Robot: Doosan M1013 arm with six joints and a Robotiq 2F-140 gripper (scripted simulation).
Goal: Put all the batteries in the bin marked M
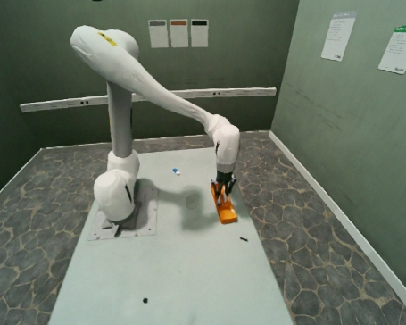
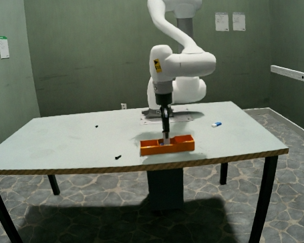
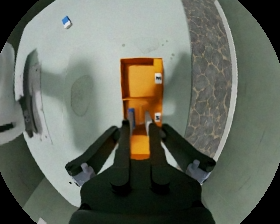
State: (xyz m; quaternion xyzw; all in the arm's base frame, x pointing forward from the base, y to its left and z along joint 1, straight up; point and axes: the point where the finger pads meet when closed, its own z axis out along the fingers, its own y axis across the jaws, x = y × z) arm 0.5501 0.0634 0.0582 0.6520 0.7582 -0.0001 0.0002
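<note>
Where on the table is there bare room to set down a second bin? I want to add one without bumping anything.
The widest bare patch lies between the arm's base plate, the orange bin and the small black item near the table's far end. It is crowded at the bin itself, where the gripper reaches in, and a black stick lies just past it.

A bare test cell or robotics lab is indicated. A white arm (image 1: 120, 76) is bolted through a metal base plate (image 1: 149, 223) to a plain pale table (image 2: 73, 143). Green walls are hung with printed sheets (image 1: 339, 36) and colour cards (image 1: 178, 33); a cable trunking rail (image 1: 236, 93) is mounted along the wall.
</note>
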